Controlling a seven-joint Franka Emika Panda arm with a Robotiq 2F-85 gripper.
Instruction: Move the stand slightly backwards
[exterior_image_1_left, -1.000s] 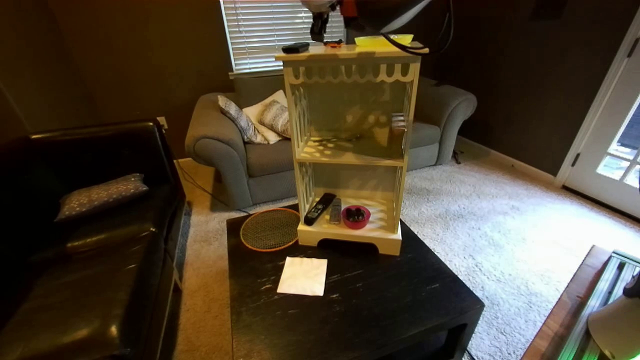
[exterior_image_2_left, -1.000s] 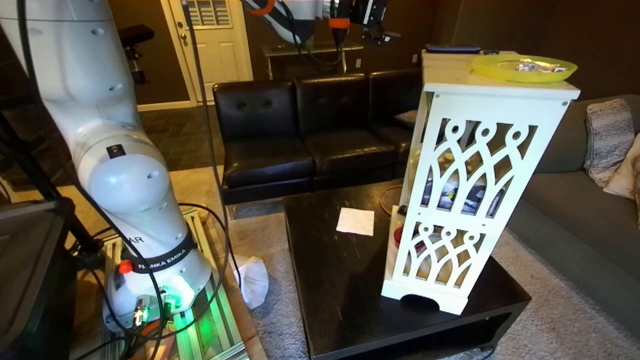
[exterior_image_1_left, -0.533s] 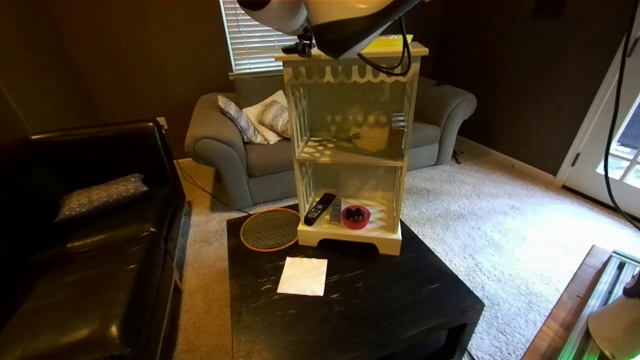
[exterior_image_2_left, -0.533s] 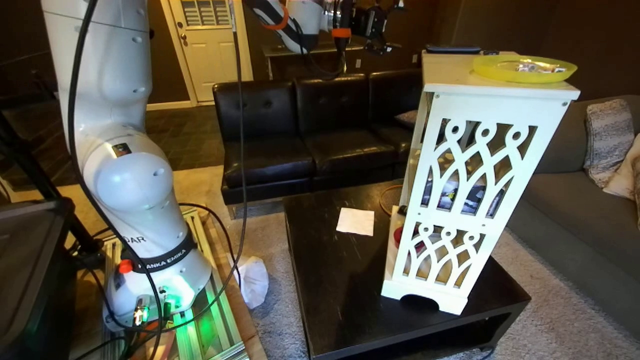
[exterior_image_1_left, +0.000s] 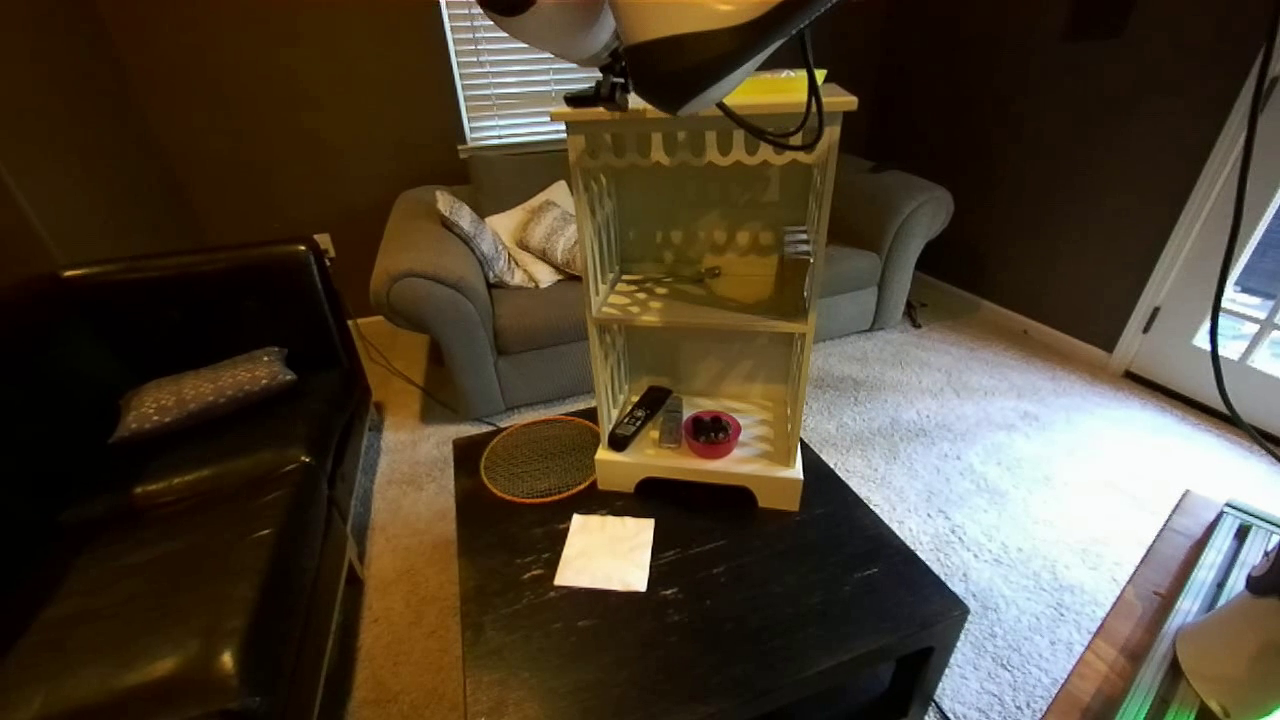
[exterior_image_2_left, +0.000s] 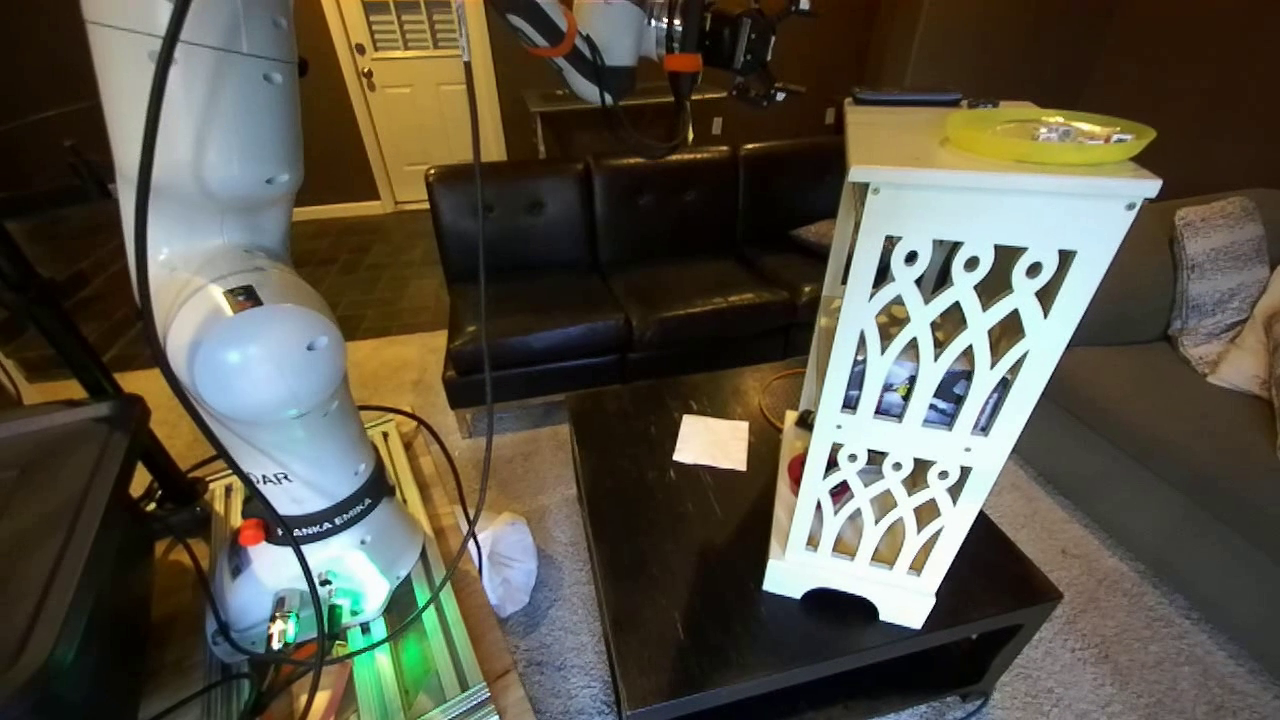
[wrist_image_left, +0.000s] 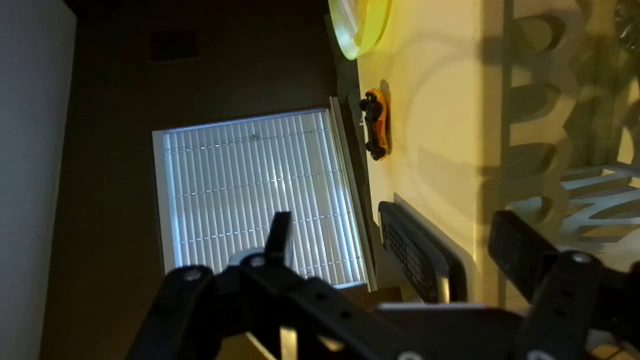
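In an exterior view, gripper (exterior_image_2_left: 790, 50) is hanging at approx. top ht., facing the front of the stand (exterior_image_2_left: 905, 438) w/ a gap btwn, prob. so the grip or push will be landing high up. Stand is standing upright on the dark table (exterior_image_2_left: 690, 560), some tabletop showing behind its base, so likely room for a slight shift. Yellow dish (exterior_image_2_left: 1050, 152) is sitting on top.

In an exterior view, the arm (exterior_image_1_left: 690, 55) is covering part of the top. Black remote (exterior_image_1_left: 640, 418), grey remote (exterior_image_1_left: 671, 422) & pink bowl (exterior_image_1_left: 712, 448) are sitting on the lower shelf, prob. adding wt. low vs. tipping.

Wrist view: fingers (wrist_image_left: 520, 250) are standing wide apart, nothing clamped, one above top-board level, one seemingly below, prob. for pinching the front edge. Orange toy car (wrist_image_left: 378, 124) & dark flat gadget (wrist_image_left: 422, 252) are resting up there, looking loose; a jerk could be sending them sliding.
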